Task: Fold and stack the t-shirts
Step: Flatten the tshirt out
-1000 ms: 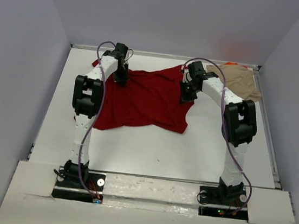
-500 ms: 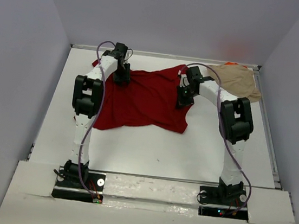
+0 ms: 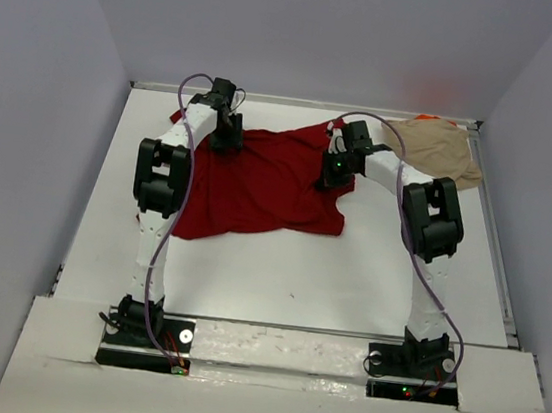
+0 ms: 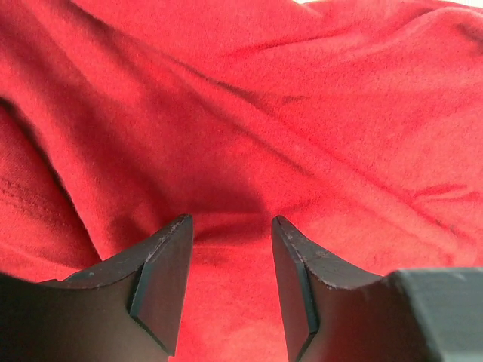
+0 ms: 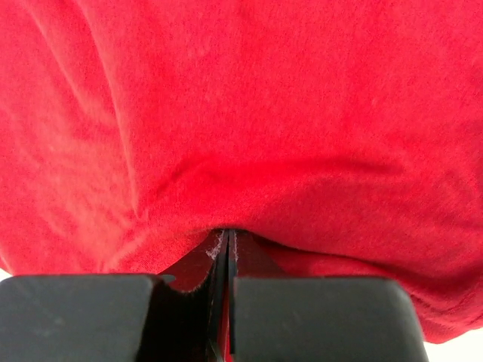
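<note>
We see the white counter (image 3: 277,277) carrying a large dark red t-shirt (image 3: 258,189), spread rumpled across its far middle between the two arms. A tan t-shirt (image 3: 439,148) lies bunched in the far right corner, apart from the red one. The left gripper (image 4: 230,226) sits over the red shirt's far left part with its jaws apart (only cloth shows between them). The right gripper (image 5: 227,237) is clamped on a fold at the shirt's right edge. A sliver of orange fabric (image 3: 426,117) peeks out behind the tan shirt.
</note>
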